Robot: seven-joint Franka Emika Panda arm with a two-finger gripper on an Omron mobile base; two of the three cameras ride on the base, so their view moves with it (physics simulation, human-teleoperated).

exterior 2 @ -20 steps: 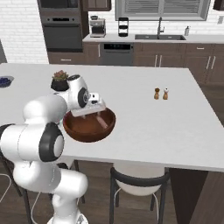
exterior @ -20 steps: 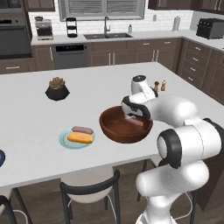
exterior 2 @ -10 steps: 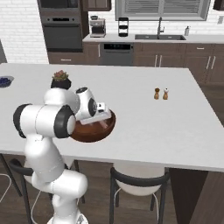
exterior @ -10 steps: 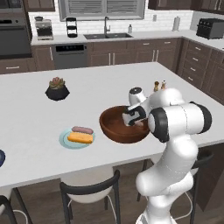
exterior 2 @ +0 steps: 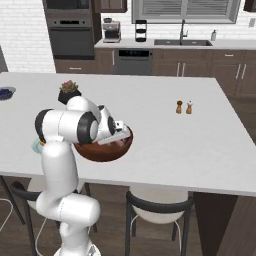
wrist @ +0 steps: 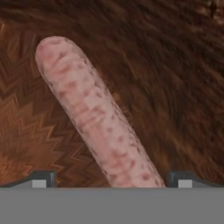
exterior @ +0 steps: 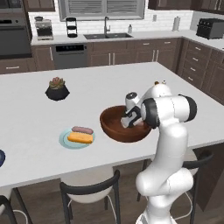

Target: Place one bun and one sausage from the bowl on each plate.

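Hand [wrist: 109, 179] is down inside the large dark reddish-brown wooden bowl [exterior: 114, 130] near the table's [exterior: 96, 92] front edge, jaws spread wide, holding nothing. One slim pinkish-brown sausage [wrist: 94, 113] lies on the bowl floor, its near end between the fingertips [wrist: 41, 178]. Pale teal round plate [exterior: 64, 141] to the bowl's left already carries a golden-orange oblong bun [exterior: 81, 138] and a second sausage [exterior: 82, 130] side by side.

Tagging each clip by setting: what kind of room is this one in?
A home-style kitchen, rendered rather than real. A sink with a tap sits under a window on the back counter, a built-in oven stands at the left, and the white island carries a wooden bowl and a plate of food.
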